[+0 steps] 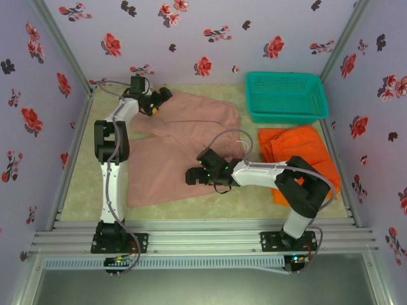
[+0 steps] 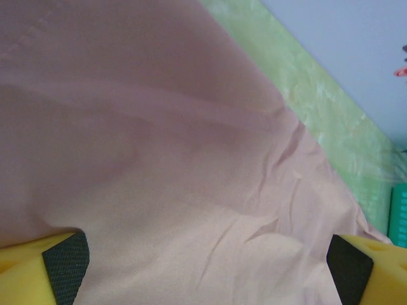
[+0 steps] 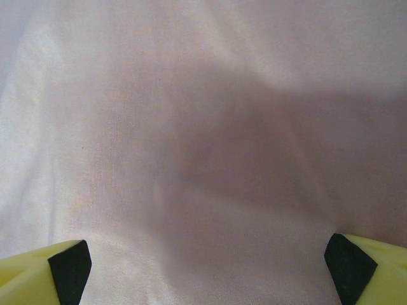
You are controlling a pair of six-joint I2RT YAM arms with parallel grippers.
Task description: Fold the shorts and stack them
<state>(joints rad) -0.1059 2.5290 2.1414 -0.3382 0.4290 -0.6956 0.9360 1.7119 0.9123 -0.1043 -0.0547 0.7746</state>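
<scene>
The dusty pink-beige shorts lie spread over the middle and left of the table, partly folded over at the far side. My left gripper hovers open at their far left edge; its wrist view looks down on wrinkled pink cloth between wide-apart yellow fingers. My right gripper stands open low over the near right part of the pink shorts, fingers far apart, nothing pinched. Orange shorts lie in a folded pile at the right, partly under the right arm.
A teal mesh basket stands at the back right, just beyond the orange pile. Green marbled tabletop shows left of the pink cloth and along the near edge. Floral walls close in the sides and back.
</scene>
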